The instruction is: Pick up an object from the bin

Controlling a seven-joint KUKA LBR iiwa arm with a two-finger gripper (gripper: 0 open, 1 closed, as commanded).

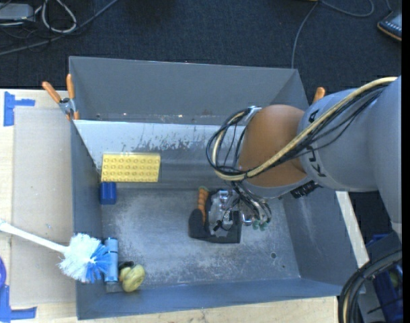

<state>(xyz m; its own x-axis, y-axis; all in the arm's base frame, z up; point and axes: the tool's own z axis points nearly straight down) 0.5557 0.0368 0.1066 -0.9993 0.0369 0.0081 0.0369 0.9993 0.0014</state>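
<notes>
You're at the grasp step: gripper (pixel 222 219) low over black object (pixel 199 225), open or closed unreadable. Confirm closure before lifting.

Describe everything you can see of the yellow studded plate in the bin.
The yellow plate is a flat rectangle, its top covered with even rows of small round studs, like a plastic building plate. It looks whole. It lies stud side up at the bin's back left, its long side along the foot of the back wall. A small blue block sits just in front of its left end; whether they touch cannot be told.
</notes>
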